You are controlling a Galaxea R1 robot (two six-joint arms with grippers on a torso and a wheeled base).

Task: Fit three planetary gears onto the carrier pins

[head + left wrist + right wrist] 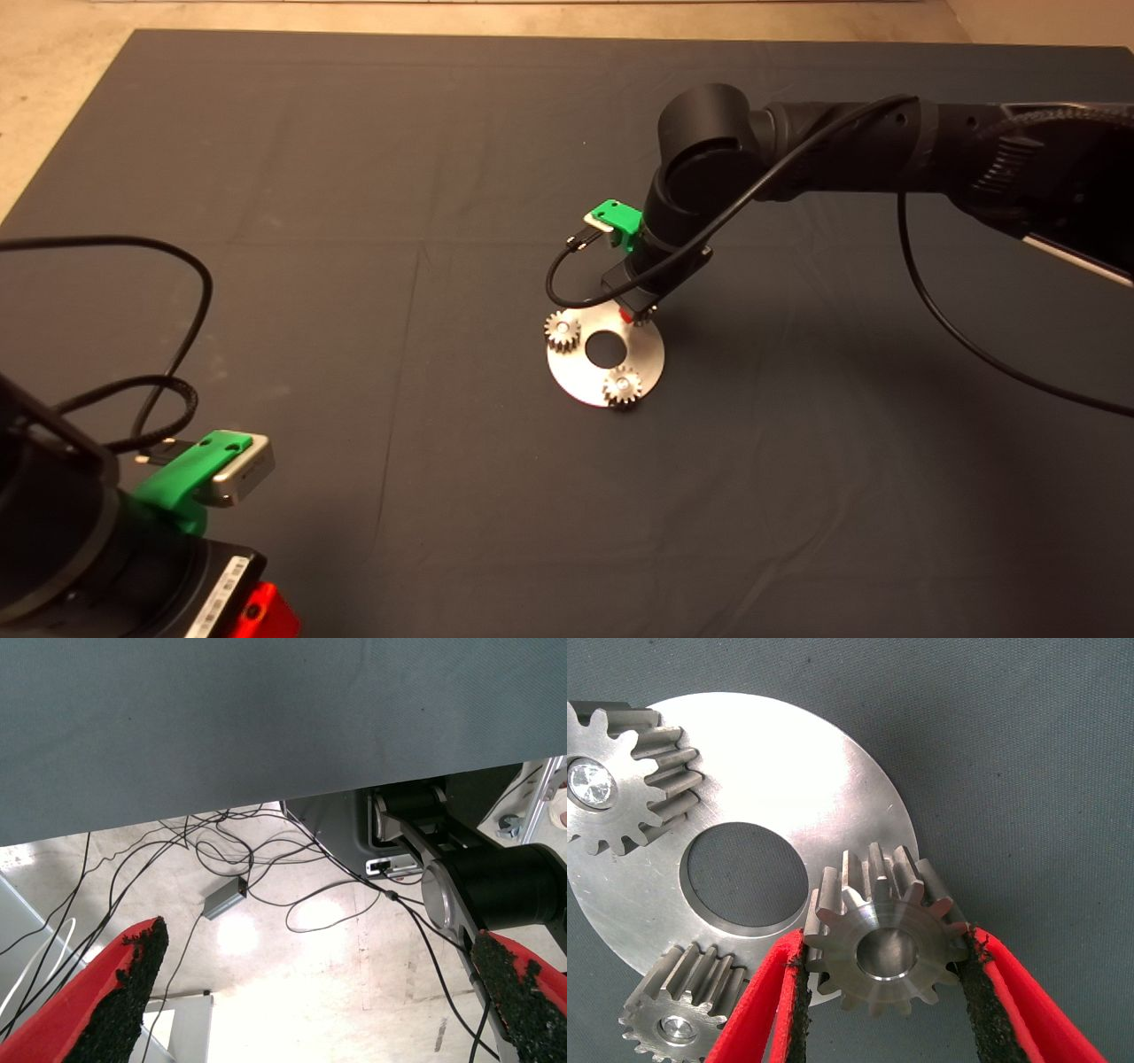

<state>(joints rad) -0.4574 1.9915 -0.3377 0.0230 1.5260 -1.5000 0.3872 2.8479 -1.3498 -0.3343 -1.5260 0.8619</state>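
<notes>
Between right gripper (881,992) fingers (976,992): third gear (883,935) (clamped).

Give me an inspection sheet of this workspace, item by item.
Surface: dark grey cloth mat, creased.
Job's things: flat round shiny metal disc; small toothed steel gears seated at and; third gear gripped over the disc's edge.
Clutter: nothing seen.
Grippers: right tool shut on third gear; left tool parked at mat's lower left, open.
Cables: black cable trailing from right arm.
Surroundings: pale floor with loose wires.
</notes>
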